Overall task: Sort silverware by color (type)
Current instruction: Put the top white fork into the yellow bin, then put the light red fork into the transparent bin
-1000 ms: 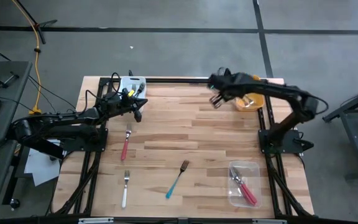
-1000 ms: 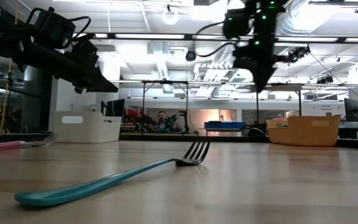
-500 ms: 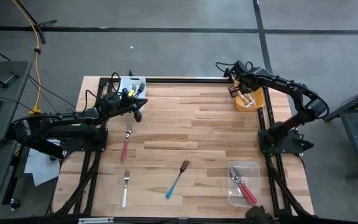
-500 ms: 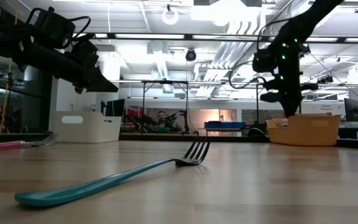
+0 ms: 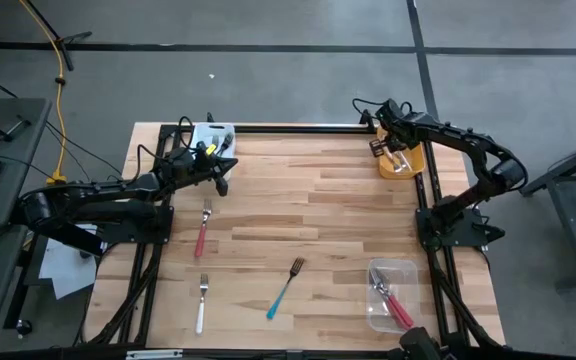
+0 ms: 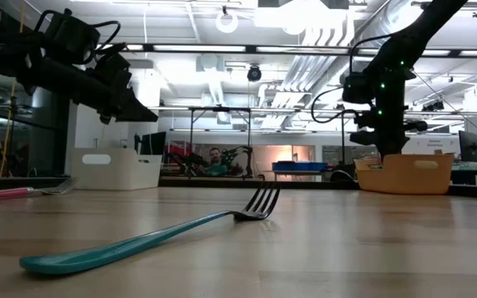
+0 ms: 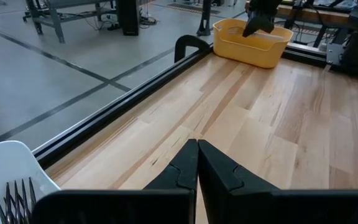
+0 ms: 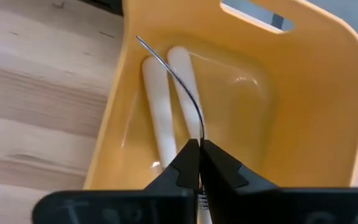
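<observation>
My right gripper [image 5: 393, 150] hangs over the orange bin [image 5: 405, 163] at the far right, shut on a white-handled fork [image 8: 178, 78]. Two white handles [image 8: 157, 106] lie in that bin. My left gripper [image 5: 222, 181] is shut on nothing and hovers near the white bin [image 5: 211, 135] at the far left. Flat on the table lie a red-handled fork [image 5: 203, 228], a white-handled fork [image 5: 201, 303] and a teal fork [image 5: 285, 287]. The low view shows the teal fork [image 6: 139, 240] close up. My right gripper pinches the fork between its two fingers about where the thin metal neck [image 8: 199, 134] meets the white handle [image 8: 201, 204]. The fingers slant down from above. The metal end juts past the fingertips into the orange bin. Whether it touches the bin I cannot tell.
A clear bin [image 5: 393, 295] with red-handled forks sits at the near right. The white bin [image 7: 5, 180] holds forks with their tines up. Black frame rails run along the table's far edge and both sides. Bare wood lies between the two arms.
My right gripper has carried the fork toward the table's right edge and down, from over the far middle of the table to just above the orange bin, rolling as it went.
</observation>
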Robot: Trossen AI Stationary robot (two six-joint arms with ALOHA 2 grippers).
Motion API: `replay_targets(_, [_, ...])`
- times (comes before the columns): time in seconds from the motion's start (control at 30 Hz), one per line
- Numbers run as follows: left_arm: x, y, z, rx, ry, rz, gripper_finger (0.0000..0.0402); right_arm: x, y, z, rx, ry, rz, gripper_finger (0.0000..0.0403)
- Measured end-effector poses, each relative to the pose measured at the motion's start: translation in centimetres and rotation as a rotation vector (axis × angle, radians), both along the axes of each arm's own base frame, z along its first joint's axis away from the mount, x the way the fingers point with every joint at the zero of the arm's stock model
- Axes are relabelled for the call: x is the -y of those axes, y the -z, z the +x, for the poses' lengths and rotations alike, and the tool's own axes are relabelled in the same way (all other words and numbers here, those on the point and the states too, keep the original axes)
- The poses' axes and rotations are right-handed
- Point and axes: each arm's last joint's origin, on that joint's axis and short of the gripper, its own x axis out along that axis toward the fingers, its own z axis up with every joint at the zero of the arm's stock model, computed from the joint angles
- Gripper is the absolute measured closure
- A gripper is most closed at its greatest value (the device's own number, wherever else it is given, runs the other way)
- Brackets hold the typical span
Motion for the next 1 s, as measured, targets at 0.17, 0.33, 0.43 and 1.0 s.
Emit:
replay_targets(0.17, [0.0, 0.0, 0.0, 0.0, 0.0, 0.0, 0.0401, 0.1, -0.1, 0.1, 0.006, 0.025, -0.019, 0.0355])
replay_targets(0.33, [0.0, 0.0, 0.0, 0.0, 0.0, 0.0, 0.0401, 0.1, -0.2, 0.0, -0.005, 0.005, -0.017, 0.0308])
replay_targets(0.43, [0.0, 0.0, 0.0, -0.001, 0.001, -0.001, 0.0401, -0.4, -0.8, 0.2, 0.002, -0.019, -0.032, 0.0297])
replay_targets(1.0, [3.0, 0.0, 1.5, -0.019, 0.186, 0.029, 0.0401, -6.3, -3.7, 4.9, 0.447, -0.526, -0.457, 0.0392])
